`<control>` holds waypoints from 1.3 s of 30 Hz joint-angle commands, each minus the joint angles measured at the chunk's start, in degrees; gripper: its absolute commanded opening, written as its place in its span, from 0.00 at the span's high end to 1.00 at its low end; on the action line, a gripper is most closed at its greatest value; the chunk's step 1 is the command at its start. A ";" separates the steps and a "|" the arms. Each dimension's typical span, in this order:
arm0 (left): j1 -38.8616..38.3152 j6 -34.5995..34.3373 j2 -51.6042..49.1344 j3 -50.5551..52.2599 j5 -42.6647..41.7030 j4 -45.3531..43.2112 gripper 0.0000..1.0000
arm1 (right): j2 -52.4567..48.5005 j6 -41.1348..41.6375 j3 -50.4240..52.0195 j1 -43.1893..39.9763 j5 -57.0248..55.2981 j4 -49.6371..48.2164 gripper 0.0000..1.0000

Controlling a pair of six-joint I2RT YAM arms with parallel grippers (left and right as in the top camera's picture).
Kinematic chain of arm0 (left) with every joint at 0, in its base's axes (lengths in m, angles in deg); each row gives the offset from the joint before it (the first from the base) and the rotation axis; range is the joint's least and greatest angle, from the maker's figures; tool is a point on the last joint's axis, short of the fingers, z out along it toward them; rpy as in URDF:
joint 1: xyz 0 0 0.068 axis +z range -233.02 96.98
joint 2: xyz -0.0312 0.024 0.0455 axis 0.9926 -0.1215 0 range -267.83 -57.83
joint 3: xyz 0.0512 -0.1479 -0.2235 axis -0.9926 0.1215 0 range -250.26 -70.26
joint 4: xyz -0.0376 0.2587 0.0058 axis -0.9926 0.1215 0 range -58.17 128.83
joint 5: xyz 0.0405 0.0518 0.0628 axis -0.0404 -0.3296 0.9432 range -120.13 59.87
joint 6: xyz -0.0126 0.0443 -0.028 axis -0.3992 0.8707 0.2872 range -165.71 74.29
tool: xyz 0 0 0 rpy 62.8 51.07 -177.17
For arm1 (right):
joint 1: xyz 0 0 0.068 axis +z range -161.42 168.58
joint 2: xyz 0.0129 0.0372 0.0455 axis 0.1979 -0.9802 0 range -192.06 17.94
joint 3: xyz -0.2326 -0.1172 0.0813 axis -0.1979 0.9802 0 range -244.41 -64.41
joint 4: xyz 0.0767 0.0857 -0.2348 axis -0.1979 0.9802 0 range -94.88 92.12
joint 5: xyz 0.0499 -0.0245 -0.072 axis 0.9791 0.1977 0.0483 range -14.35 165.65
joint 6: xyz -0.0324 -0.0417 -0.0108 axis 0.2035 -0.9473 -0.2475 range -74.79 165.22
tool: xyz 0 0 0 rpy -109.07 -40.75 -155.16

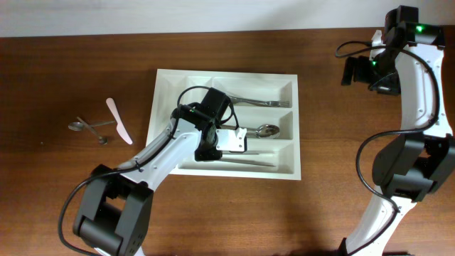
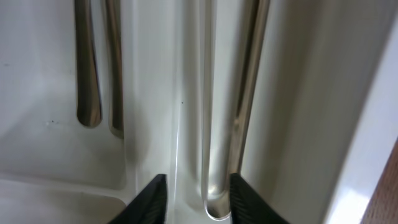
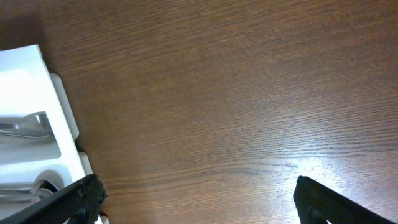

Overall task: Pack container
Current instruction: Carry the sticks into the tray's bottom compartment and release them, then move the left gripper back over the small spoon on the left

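The white cutlery tray [image 1: 168, 84] lies at the table's middle. A fork [image 1: 250, 102] is in its far long compartment, a spoon [image 1: 267, 130] in the middle one, a knife [image 1: 250, 162] in the near one. My left gripper [image 1: 226, 146] is low inside the tray. In the left wrist view its jaws [image 2: 198, 200] are open around the end of the knife handle [image 2: 219, 149], with a gap on the left side. Two more handles [image 2: 88, 74] lie in the neighbouring compartment. My right gripper [image 1: 355, 71] is open and empty over bare table [image 3: 199, 199], right of the tray [image 3: 25, 93].
Left of the tray, a small metal spoon [image 1: 89, 129] and a pale flat utensil [image 1: 119, 121] lie on the wooden table. The right arm's base stands at the near edge, right of centre.
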 commanded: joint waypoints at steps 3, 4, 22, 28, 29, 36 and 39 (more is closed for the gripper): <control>-0.37 0.59 -0.55 -0.98 1.07 -0.37 0.65 | 0.87 0.39 -0.59 0.20 -0.09 -0.07 0.01; -0.37 0.33 -0.52 -1.51 1.07 -0.39 0.66 | 0.87 0.39 -0.59 0.20 -0.09 -0.07 0.01; 17.55 -65.61 -0.46 -20.50 15.78 -0.94 0.01 | 0.87 0.39 -0.59 0.20 -0.09 -0.07 0.01; 27.15 -69.72 -0.46 -20.50 1.31 2.78 0.01 | 0.87 0.39 -0.59 0.20 -0.09 -0.07 0.01; 27.82 -69.72 -0.46 -20.50 0.70 3.50 0.01 | 0.87 0.39 -0.59 0.20 -0.09 -0.07 0.01; 30.62 -70.07 -0.48 -20.28 3.89 7.63 0.01 | 0.87 0.39 -0.59 0.20 -0.09 -0.07 0.01; 32.26 -80.78 -2.16 -19.65 14.69 11.17 0.01 | 0.87 0.39 -0.59 0.20 -0.09 -0.07 0.01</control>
